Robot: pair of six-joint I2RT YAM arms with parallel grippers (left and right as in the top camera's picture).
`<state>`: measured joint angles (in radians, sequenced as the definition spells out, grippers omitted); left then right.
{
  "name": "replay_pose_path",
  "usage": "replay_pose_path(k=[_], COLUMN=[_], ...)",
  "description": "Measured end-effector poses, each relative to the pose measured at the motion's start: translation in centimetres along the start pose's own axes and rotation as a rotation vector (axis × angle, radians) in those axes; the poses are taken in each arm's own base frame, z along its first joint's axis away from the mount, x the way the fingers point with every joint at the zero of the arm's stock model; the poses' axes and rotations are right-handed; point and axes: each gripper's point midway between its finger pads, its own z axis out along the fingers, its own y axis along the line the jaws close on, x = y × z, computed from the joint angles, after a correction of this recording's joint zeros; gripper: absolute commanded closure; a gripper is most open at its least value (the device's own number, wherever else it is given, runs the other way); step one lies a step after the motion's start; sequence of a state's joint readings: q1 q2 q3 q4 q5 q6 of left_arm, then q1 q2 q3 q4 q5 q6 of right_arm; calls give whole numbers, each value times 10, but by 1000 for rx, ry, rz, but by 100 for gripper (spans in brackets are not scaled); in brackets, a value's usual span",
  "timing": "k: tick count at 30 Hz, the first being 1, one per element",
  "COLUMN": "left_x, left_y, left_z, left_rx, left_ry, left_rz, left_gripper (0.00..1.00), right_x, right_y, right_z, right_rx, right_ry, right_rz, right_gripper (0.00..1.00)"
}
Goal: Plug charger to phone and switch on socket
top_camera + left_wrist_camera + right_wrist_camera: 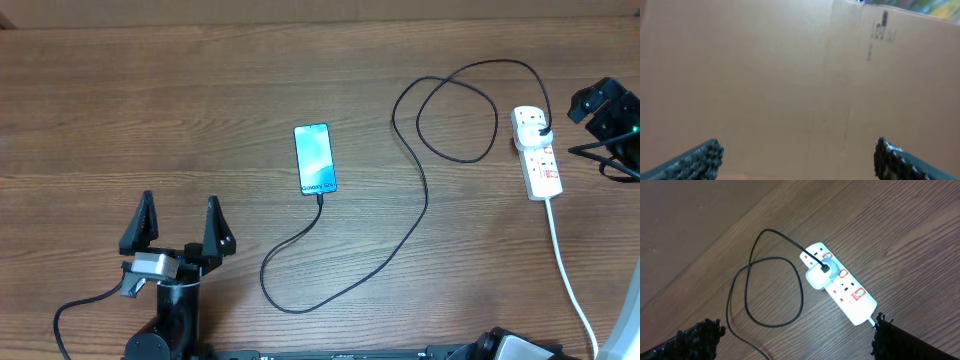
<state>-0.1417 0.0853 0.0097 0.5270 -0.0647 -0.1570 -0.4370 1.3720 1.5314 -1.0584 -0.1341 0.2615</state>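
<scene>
The phone [314, 158] lies flat mid-table, its blue-teal screen lit. The black charger cable [417, 228] meets the phone's near edge, loops across the table and ends at a white adapter [815, 278] seated in the middle socket of the white socket strip [543, 160], which also shows in the right wrist view [850, 292]. The cable coils beside the strip [747, 292]. My right gripper [795, 340] [598, 108] is open and empty, above and just right of the strip. My left gripper [180, 228] is open and empty at the front left, far from the phone [797, 160].
The strip's white cord [572, 285] runs toward the front right edge. The left wrist view shows only a plain brown cardboard-like surface [790, 75]. The table is brown wood [150, 100].
</scene>
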Motion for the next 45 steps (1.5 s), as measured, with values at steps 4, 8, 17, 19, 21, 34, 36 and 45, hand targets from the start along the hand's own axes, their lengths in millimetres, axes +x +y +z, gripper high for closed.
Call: replay_pose_path(k=[4,8,17,19,21,34,36,45], left_x=[5,27,113,122,122,117,116,115], left_y=[4,8,23,24,22,49,54,59], left_z=[-4,-6,-34,-39,-39,-39,-40,-40], left_rx=[-17,-29,-86,-80,-65,-134,-155,-173], left_ry=[23,110,481,525,527,525,524,523], left_rz=[6,12,38,62,88,243,253,267], left_gripper=[0,0,0,1,0,0,0,0], right_x=[0,0,0,0,0,0,0,0], right_y=[0,0,0,0,0,0,0,0], right_z=[0,0,0,0,0,0,0,0], right_rx=[0,0,0,0,0,0,0,0], right_ry=[0,0,0,0,0,0,0,0], right_rz=[0,1,0,0,0,1,0,0], right_gripper=[0,0,0,0,0,0,0,0])
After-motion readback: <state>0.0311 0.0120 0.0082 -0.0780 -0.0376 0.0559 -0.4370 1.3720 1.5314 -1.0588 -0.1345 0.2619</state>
